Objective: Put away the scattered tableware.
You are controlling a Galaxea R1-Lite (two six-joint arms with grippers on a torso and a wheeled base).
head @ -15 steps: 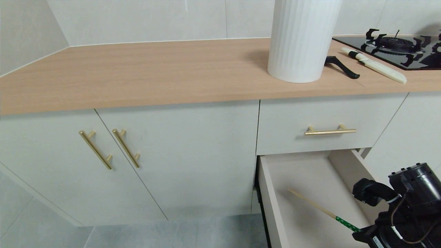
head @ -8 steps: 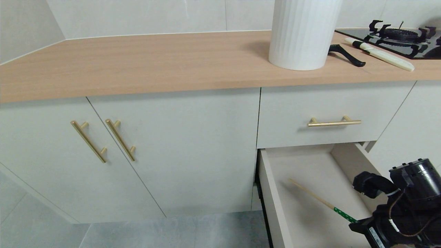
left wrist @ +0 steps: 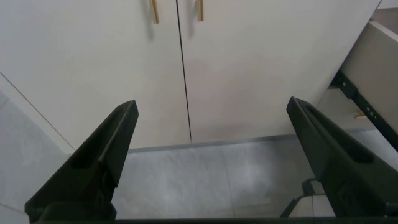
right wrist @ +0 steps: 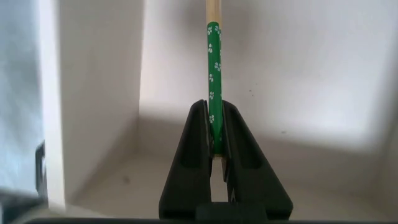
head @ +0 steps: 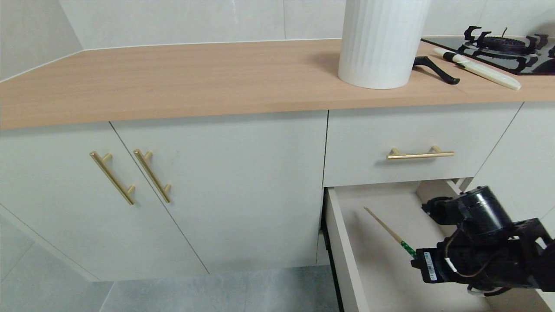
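**Chopstick (head: 389, 230) hanging over the open drawer (head: 341, 247)**

Right pincer (right wrist: 216, 111) is pinching the chopstick by its green end, with the tip poking out above the drawer floor. Left pincer (left wrist: 211, 107) is sitting spread wide, facing the cupboard doors (left wrist: 249, 68).

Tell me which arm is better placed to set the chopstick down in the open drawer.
Right. The right gripper is shut on the chopstick, over the open drawer. The left gripper hangs open and empty, facing the cabinet doors.

Pale cabinets (head: 243, 190) under wooden counter (head: 173, 82), grey floor (head: 217, 290).
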